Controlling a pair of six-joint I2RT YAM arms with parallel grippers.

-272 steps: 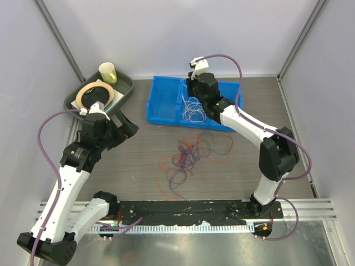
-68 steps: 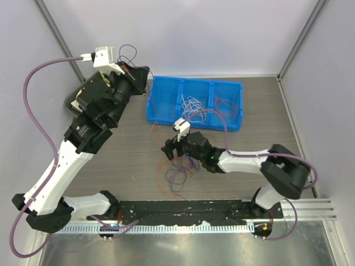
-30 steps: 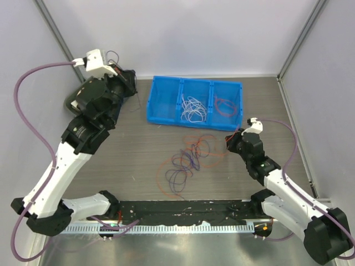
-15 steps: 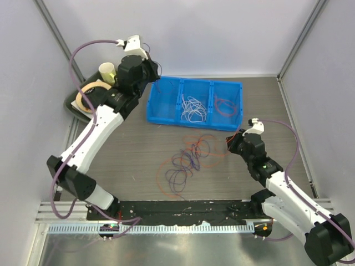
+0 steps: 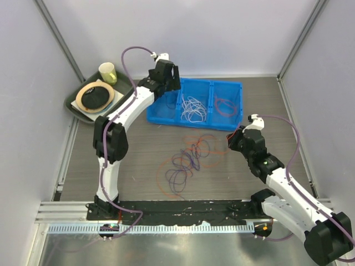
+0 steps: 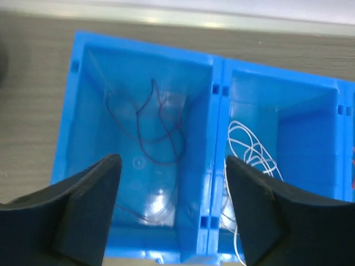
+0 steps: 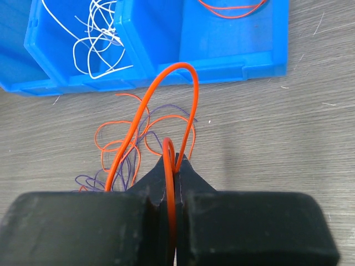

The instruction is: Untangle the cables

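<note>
While the right gripper is pressed together on an orange cable, whose loop arches up from the jaws toward the blue bin, the left gripper hangs spread and empty above the bin's left compartment, where a dark purple cable lies on the floor. White cables sit in the middle compartment and more orange cables in the right one. The tangle of orange and purple strands lies on the table just in front of the bin. The job in hand looks to be drawing the pinched cable clear of that pile. It may be threaded through purple loops, since the wrist view hides where its far end runs. Best to raise it slowly, up and away from the pile, watching for purple strands dragging along, and to pause if they lift. Only once it hangs free should it travel to the right compartment.
</note>
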